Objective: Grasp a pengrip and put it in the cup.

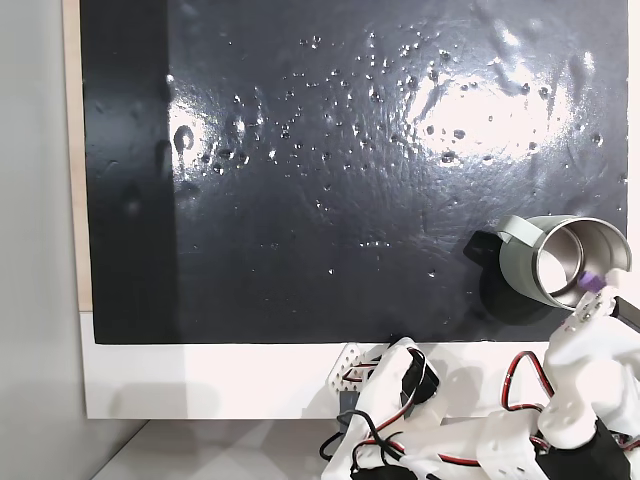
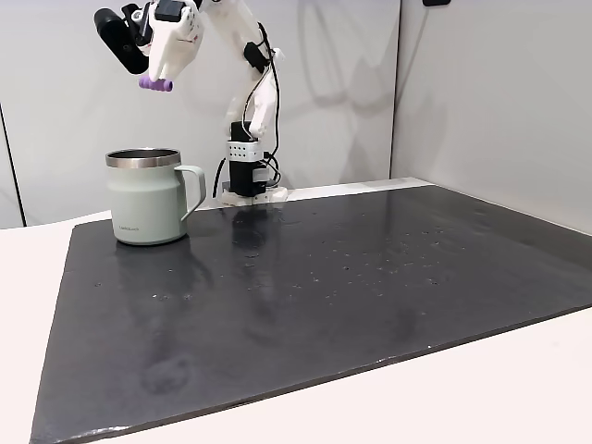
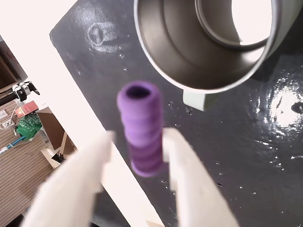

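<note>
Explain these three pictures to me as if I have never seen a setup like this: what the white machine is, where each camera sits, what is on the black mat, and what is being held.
The white machine is a small robot arm bolted at the edge of a table, ending in a gripper with two fingers.

One fixed view looks straight down on the table, with the arm at the bottom right. The other fixed view looks across the table from the far side, so the arm stands at the back. The wrist view comes from a camera riding on the arm, looking past the fingers.

On the black mat stands one thing: the cup, a pale green mug with a shiny steel inside and a side handle.

The fingers are closed on the pengrip, a short ribbed purple tube, held in the air above the cup, close to its rim.
</note>
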